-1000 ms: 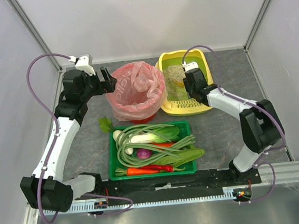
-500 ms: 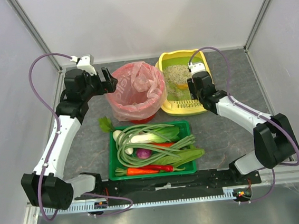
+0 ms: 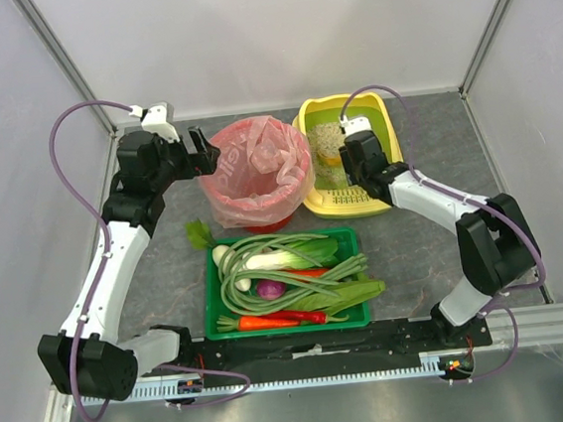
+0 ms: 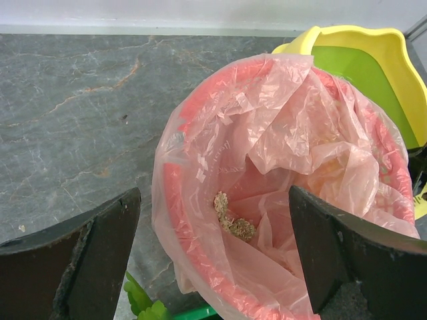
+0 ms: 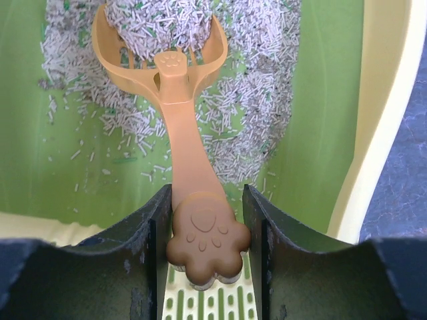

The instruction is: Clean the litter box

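Sitting far-right just beside the red bin [image 3: 225, 191], litter box [image 3: 346, 203] has right gripper [image 5: 205, 208] clamped on the loaded scoop [image 5: 187, 147], left gripper [image 4: 210, 203] wide open left of the bin, so any tilt in transit likely spills litter [image 5: 160, 23] short.

Both arms are built the same way. The left arm [image 3: 108, 273] and the right arm [image 3: 430, 197] have smooth white shells on the long links and bulky black housings at the joints. A thin mauve cable [image 3: 54, 153] makes a loop beside the left arm, and a similar one goes along the right arm. Each wrist carries a small white camera block [image 3: 158, 117]. The left gripper [image 4: 213, 193] has thick, matte black fingers [image 4: 80, 260] with slightly rough edges. The right gripper [image 5: 207, 193] looks the same, with flat inner faces.
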You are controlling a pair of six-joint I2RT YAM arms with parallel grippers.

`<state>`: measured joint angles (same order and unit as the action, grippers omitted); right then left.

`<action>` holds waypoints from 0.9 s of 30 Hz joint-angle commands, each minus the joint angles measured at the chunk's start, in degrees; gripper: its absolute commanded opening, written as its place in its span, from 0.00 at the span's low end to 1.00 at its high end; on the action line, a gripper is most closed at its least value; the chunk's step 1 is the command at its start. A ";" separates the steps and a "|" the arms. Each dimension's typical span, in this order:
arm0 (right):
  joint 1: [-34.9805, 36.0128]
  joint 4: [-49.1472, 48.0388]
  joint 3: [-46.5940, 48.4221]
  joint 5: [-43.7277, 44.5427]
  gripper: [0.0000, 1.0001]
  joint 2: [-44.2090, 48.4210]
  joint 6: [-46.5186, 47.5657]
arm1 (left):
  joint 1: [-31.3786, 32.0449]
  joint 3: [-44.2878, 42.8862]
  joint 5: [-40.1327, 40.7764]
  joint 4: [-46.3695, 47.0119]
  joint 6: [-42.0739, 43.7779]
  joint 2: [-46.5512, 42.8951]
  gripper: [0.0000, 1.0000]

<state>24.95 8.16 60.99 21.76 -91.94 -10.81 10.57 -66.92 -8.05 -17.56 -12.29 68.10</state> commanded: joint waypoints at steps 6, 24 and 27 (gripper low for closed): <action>5.71 -0.33 2.65 4.96 0.00 -0.96 7.44 | -0.37 -1.81 -1.00 1.39 -0.19 -0.77 0.98; 2.56 0.20 3.18 -0.85 0.00 -1.67 7.64 | -0.37 -2.52 -2.14 1.48 -0.89 0.37 0.97; 0.64 0.79 2.02 7.48 0.00 -2.01 4.49 | -0.46 -2.61 -1.70 1.39 -0.98 0.20 0.97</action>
<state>27.18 10.33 62.17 24.58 -94.45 -4.89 10.57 -66.94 -9.19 -17.52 -12.34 68.36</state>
